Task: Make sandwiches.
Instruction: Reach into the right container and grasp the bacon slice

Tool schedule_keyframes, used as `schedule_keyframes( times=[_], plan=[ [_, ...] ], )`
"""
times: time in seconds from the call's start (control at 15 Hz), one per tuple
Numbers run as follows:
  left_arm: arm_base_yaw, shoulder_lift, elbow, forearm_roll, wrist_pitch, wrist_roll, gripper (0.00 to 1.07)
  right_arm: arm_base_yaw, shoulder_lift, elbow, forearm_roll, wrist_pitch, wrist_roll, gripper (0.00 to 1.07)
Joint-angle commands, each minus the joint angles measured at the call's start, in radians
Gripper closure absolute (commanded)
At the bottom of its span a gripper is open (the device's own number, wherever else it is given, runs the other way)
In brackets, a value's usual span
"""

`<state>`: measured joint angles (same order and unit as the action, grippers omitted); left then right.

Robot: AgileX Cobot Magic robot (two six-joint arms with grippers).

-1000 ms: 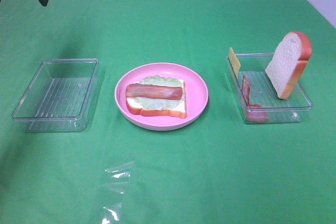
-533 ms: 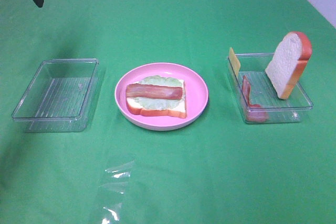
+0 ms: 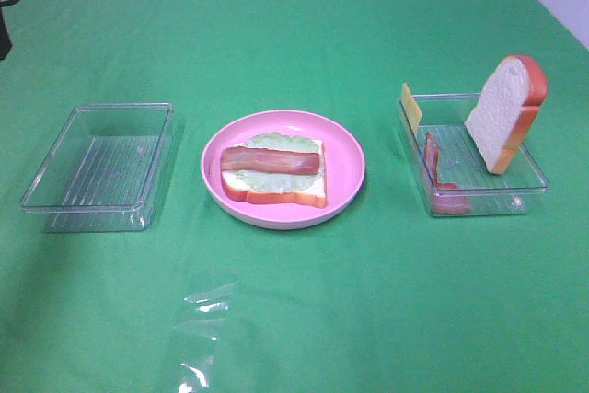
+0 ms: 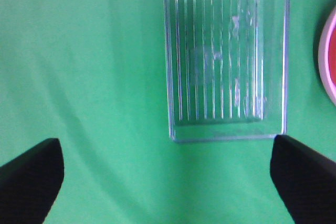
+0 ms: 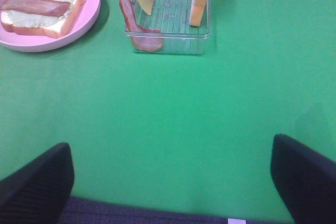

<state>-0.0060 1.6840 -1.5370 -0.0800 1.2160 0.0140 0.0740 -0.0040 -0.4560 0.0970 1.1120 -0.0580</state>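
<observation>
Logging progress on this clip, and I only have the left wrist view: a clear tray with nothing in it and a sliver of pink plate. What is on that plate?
Observer: The pink plate holds a bread slice topped with lettuce and one bacon strip; no top slice yet.
Operator: Where are the remaining pieces?
Observer: In the right tray: a tilted second bread slice, a cheese slice and a second bacon strip.
Operator: Is the other arm carrying anything?
Observer: No, the right gripper is open and empty, over the green cloth short of that tray.
</observation>
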Motion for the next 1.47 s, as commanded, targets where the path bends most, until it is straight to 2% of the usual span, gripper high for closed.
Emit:
schedule_keyframes(
  times=[0.07,0.27,0.33,0.53,0.93,1.2,1.4,1.47],
  plan=[
    [-0.002,-0.173,0.157,-0.002,0.104,0.000,0.06,-0.001,-0.025,0.003,0.003,-0.011,0.006,0.10],
    [-0.002,-0.397,0.347,0.008,0.104,-0.002,0.06,-0.001,-0.025,0.003,0.003,-0.011,0.006,0.10],
    [-0.002,-0.594,0.483,0.010,0.104,-0.004,0.06,-0.001,-0.025,0.003,0.003,-0.011,0.006,0.10],
    [-0.002,-0.843,0.601,0.020,0.065,-0.025,0.06,-0.001,-0.025,0.003,0.003,-0.011,0.006,0.10],
    [-0.002,-1.353,0.740,0.042,-0.004,-0.020,0.06,-0.001,-0.025,0.003,0.003,-0.011,0.006,0.10],
    [-0.002,-1.566,0.789,0.049,-0.022,0.010,0.06,-0.001,-0.025,0.003,0.003,-0.011,0.006,0.10],
    [-0.002,-1.713,0.834,0.040,-0.063,-0.006,0.06,-0.001,-0.025,0.003,0.003,-0.011,0.006,0.10],
    [-0.001,-1.708,0.859,0.035,-0.058,-0.008,0.06,-0.001,-0.025,0.003,0.003,-0.011,0.006,0.10]
  ],
)
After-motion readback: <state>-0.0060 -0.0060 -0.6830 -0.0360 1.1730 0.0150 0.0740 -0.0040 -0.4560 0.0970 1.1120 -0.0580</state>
